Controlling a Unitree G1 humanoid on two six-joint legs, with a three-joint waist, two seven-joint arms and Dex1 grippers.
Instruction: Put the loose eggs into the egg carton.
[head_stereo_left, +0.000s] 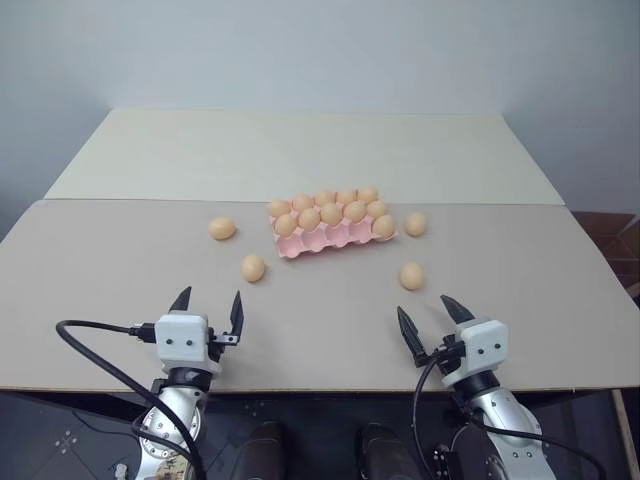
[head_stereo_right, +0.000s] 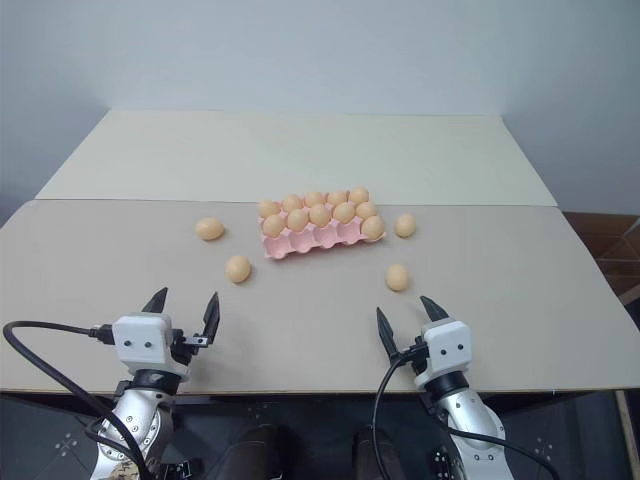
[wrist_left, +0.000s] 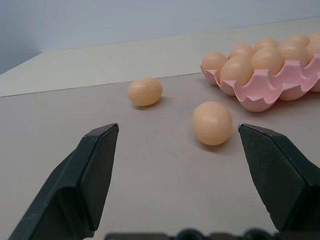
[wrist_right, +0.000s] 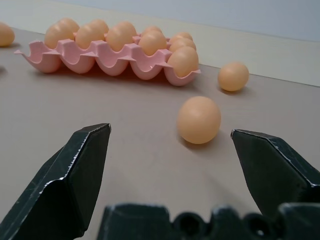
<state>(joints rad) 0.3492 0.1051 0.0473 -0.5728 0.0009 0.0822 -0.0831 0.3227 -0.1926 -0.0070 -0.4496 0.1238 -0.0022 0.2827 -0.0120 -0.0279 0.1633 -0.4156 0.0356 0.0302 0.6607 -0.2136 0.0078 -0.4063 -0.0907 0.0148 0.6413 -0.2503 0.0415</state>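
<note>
egg carton: pink tray at table centre, back rows full, front row of cups empty except the right-end one.
loose eggs: four on the table; from the carton, at 9, 8, 3, 5.
left gripper: jaws spread, empty, well short of the eggs.
right gripper: jaws spread, empty, near the 5 o'clock egg.
risk: smooth oval shells likely roll or squirt out of an off-centre pinch; a clumsy drop could knock seated eggs.

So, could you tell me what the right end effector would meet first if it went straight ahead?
Probably the nearest loose egg, lying just right of centre between its open fingers; depth is uncertain.
</note>
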